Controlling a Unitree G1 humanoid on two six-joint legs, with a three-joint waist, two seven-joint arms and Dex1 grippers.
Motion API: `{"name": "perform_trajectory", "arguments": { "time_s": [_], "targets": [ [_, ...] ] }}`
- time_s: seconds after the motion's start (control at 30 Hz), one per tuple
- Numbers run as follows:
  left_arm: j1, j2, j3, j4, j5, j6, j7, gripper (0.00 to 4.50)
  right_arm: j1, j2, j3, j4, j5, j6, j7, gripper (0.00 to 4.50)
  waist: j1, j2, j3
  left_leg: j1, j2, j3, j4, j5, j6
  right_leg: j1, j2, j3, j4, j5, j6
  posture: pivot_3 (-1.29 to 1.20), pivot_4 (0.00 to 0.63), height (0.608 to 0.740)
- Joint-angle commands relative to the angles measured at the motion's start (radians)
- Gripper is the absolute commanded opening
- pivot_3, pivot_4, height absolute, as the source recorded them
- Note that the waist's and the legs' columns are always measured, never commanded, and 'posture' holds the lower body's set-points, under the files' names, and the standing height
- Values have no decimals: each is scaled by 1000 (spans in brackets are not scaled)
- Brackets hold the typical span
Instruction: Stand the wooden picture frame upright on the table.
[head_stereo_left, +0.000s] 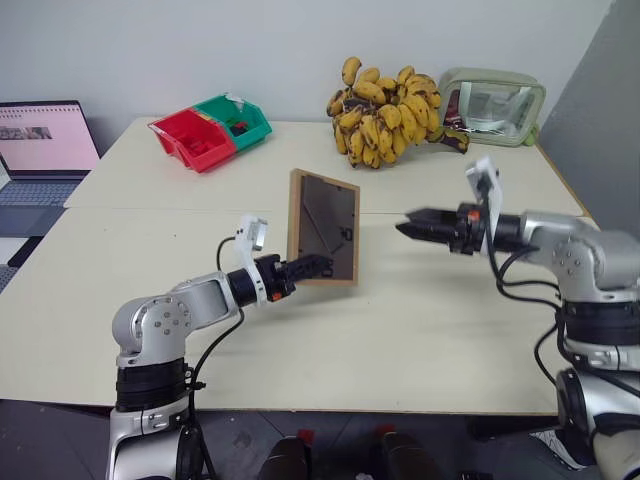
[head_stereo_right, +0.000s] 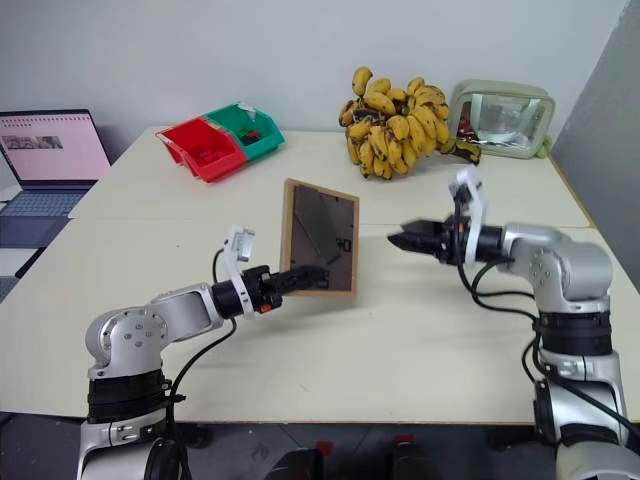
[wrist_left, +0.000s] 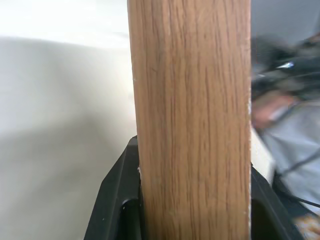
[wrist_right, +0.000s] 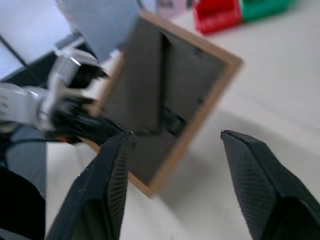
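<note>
Frame upright, picture side hidden

We saw the left hand (head_stereo_left: 312, 267) clamped on the wooden picture frame (head_stereo_left: 324, 228) (dark back showing); right hand (head_stereo_left: 412, 224) apart; laptop (head_stereo_left: 45, 140) text unreadable.

The frame (head_stereo_left: 323, 229) has grained, matt light wood edges and a dull dark back; the table (head_stereo_left: 430, 320) looks smooth and matt.

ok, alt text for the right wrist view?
The wooden picture frame shows its dark back panel, tilted, with the left gripper clamped on its side edge above the table. The right gripper has its fingers spread open, apart from the frame. Red and green bins sit behind.
</note>
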Motion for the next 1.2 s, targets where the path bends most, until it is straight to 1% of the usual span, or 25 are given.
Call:
{"name": "perform_trajectory", "arguments": {
  "time_s": [0.03,0.13,0.27,0.47,0.6,0.7,0.9,1.0,1.2],
  "targets": [
    [-28,10,23,-65,-33,-51,-29,1225,-54,52,29,35,26,-56,8,3920,1,0,0,0,0,0,0,0,0,0,0,0,0,0,0,0,150,740],
    [-28,18,17,-72,-39,-53,-35,1225,-76,71,54,54,30,-68,29,4461,1,0,0,0,0,0,0,0,0,0,0,0,0,0,0,0,150,740],
    [-24,28,24,-89,-52,-53,-40,1225,-133,148,125,136,-15,-144,23,4484,-2,0,0,-4,0,0,1,0,0,-5,0,0,1,0,0,0,150,740],
    [-11,23,25,-127,-90,-48,-36,1225,-178,232,161,236,-50,-234,1,4484,-6,0,0,-6,1,-1,1,0,0,-7,0,-1,2,0,0,0,150,740],
    [-12,14,17,-119,-92,-46,-24,1225,-190,282,184,268,-67,-278,-2,4484,-6,0,0,-7,1,-1,1,0,0,-7,0,-1,1,0,0,0,150,740],
    [-10,20,18,-129,-110,-29,-32,1225,-194,306,195,247,-51,-264,15,4484,-6,0,0,-7,1,-1,1,0,0,-8,0,-1,2,0,0,0,150,740],
    [2,21,17,-124,-123,-17,-17,1225,-139,259,184,92,52,-148,83,4484,-1,0,0,-8,0,-2,1,0,0,-8,-2,-1,1,0,0,0,150,740],
    [14,23,29,-132,-167,12,-6,1225,-116,240,158,23,109,-74,71,4484,0,0,0,-8,0,-2,1,0,0,-8,-4,-1,1,0,0,0,150,740],
    [6,-30,48,-67,-205,27,80,1225,-59,190,122,-82,174,-1,48,4484,1,0,0,-8,1,-2,1,0,0,-8,-3,-2,2,0,0,0,150,740]
  ]
}}
